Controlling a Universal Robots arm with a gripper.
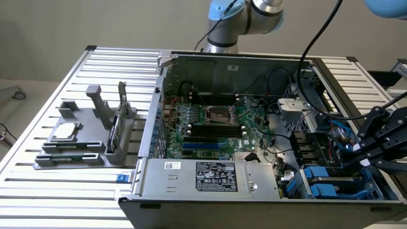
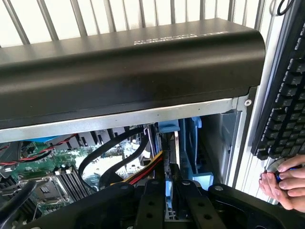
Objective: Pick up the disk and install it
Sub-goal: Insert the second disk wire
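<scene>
The gripper [image 2: 170, 191] is clamped on the disk [image 2: 167, 143], holding it edge-on so it can slide between the blue carriers of the drive bay [image 1: 330, 183]. Beyond sits the motherboard [image 1: 216, 126].

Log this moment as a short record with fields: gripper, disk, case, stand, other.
gripper: at the open computer case's drive bays, on the exterior view's right, shut on the disk
disk: held edge-on with its blue frame, at a bay slot
computer case: lid off, motherboard exposed
stand: grey, on the slatted table, exterior view's left of the case
other: a person's hand by a keyboard
</scene>
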